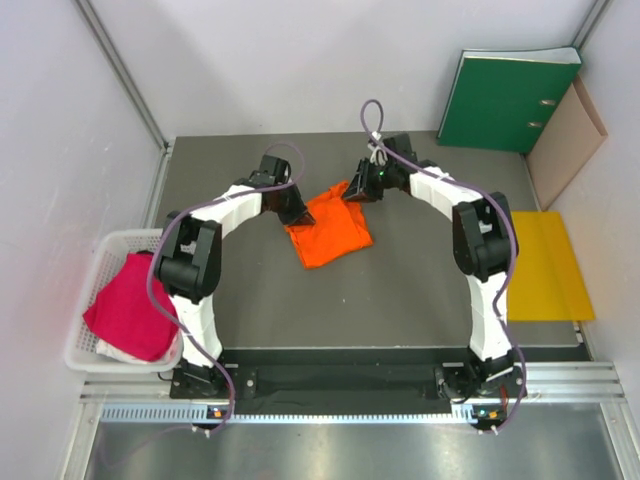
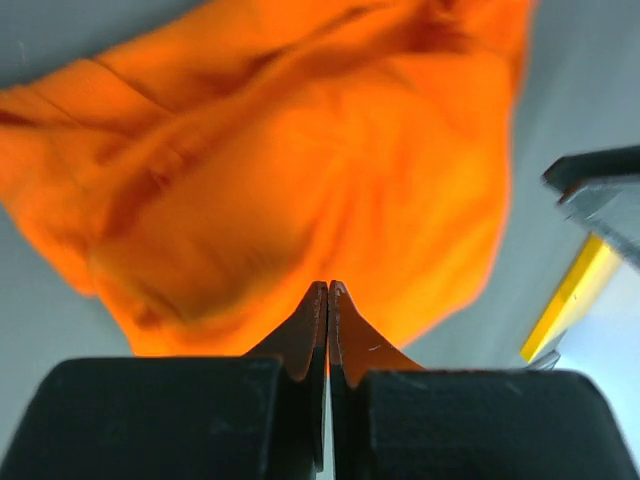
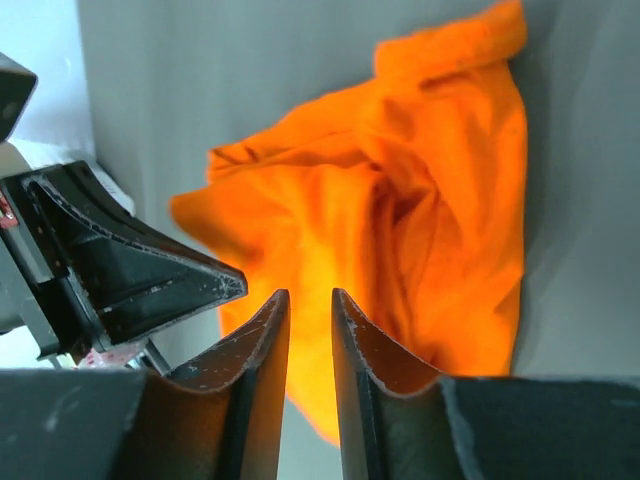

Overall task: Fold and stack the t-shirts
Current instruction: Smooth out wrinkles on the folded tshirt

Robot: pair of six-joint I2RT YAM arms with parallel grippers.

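The orange t-shirt (image 1: 330, 232) lies roughly folded in the middle of the grey table; it also shows in the left wrist view (image 2: 300, 170) and the right wrist view (image 3: 400, 220). My left gripper (image 1: 296, 212) hovers at the shirt's far left corner, jaws shut with no cloth between them (image 2: 328, 292). My right gripper (image 1: 362, 192) hovers at the shirt's far right corner, jaws a little apart and empty (image 3: 308, 300). The magenta-pink t-shirt (image 1: 130, 305) lies bunched in the white basket (image 1: 82, 345) at the left.
A green binder (image 1: 510, 95) and a tan folder (image 1: 565, 140) lean against the back right wall. A flat yellow envelope (image 1: 548, 265) lies at the table's right edge. The two grippers are close together over the shirt's far edge.
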